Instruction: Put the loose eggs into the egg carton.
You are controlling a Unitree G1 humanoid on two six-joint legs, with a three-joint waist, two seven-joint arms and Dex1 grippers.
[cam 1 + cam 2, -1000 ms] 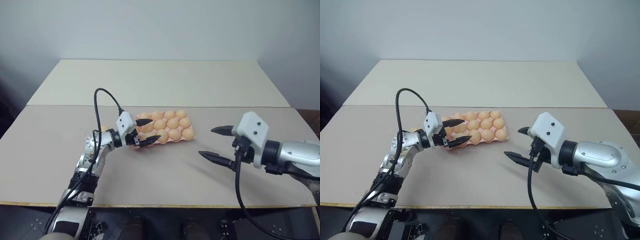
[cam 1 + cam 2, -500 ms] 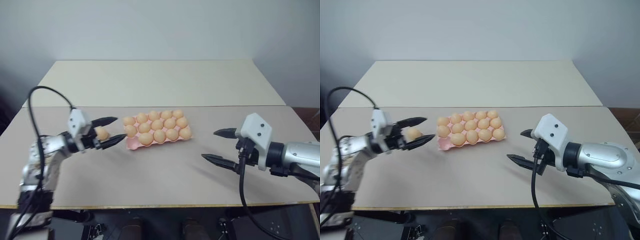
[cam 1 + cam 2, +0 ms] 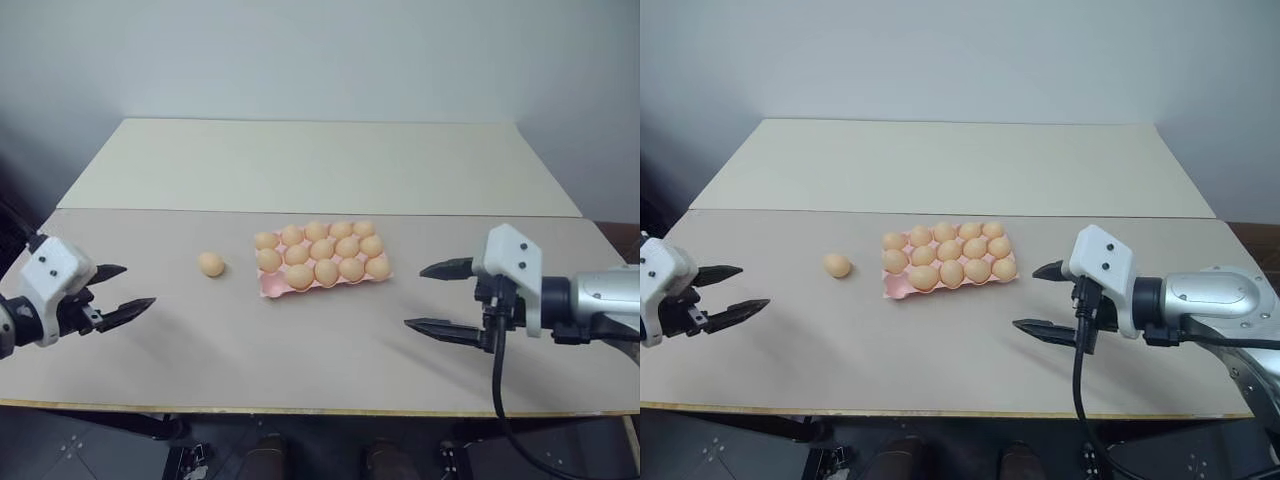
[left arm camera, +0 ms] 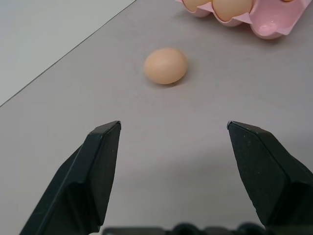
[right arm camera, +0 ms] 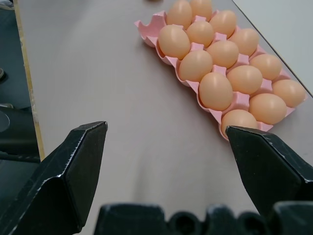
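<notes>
One loose egg (image 3: 210,264), pale orange-tan, lies on the grey table just left of the egg carton (image 3: 268,290). The carton is a pink tray holding several eggs, and its near-left corner cup (image 4: 266,24) is bare. My left gripper (image 3: 140,285) hovers open at the table's left edge, pointing toward the loose egg (image 4: 166,65), well short of it and holding nothing. My right gripper (image 3: 414,297) hangs open and empty to the right of the carton (image 5: 149,24), with its fingers aimed at it.
A second, cream-coloured tabletop (image 3: 320,160) adjoins the grey one behind the carton. The grey table's front edge (image 3: 320,408) runs close below both grippers. A black cable (image 3: 495,370) hangs from my right wrist.
My left gripper has drawn back from the carton's left end to the table's left edge, staying open. The loose egg lies where it was. The right gripper has hardly shifted.
</notes>
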